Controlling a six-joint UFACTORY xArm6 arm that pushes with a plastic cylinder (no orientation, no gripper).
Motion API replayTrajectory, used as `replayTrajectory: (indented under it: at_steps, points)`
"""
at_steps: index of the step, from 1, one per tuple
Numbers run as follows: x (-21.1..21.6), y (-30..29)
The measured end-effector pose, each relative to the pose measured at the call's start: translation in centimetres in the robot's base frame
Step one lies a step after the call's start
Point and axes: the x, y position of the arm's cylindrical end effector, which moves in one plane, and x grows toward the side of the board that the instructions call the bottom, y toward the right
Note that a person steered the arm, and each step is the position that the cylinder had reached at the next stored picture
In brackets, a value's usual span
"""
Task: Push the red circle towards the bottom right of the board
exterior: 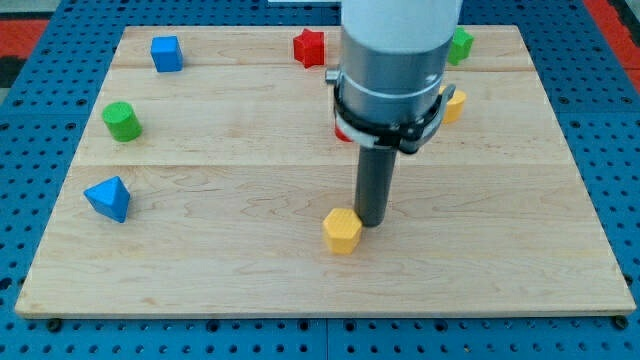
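- On the far left of the wooden surface (250, 280) lie a blue triangle (108, 198), a green cylinder (122, 121) and, farther off, a blue cube (166, 53); all well apart from me.
- At the far edge, left of my arm, a red star (310, 47) lies alone.
- Near the middle, a yellow hexagon (342, 230) sits touching or just beside my tip (373, 222), on the tip's left and slightly nearer.
- The red circle (343, 133) is mostly hidden behind my arm's collar; only a red sliver shows at the collar's left edge, farther back than my tip.
- I have no hand to close or spread, only a rod, so nothing is clamped.
- I judge the red circle light, stiff and smooth-sided: it should slide easily but may roll off a rounded push. I would press its far-left side, so it travels near and right.
- To the right of my arm, a yellow block (455, 105) and a green block (461, 45) are partly hidden, shapes unclear.
- No containers are on the surface.
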Motion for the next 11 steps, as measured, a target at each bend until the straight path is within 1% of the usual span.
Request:
replayTrajectory:
  at_steps: [1, 2, 3, 4, 5, 6, 7, 8, 9, 10, 11]
  points:
    - [2.2, -1.6]
    - [-4.7, -2.7]
    - [-9.5, -7.3]
    - [-15.6, -3.6]
    - [-15.8, 1.0]
    - [-17.5, 4.6]
    - [-16.2, 6.9]
    - [-9.9, 7.2]
    - [-6.2, 11.9]
    - [-2.2, 14.7]
    - [1.3, 16.1]
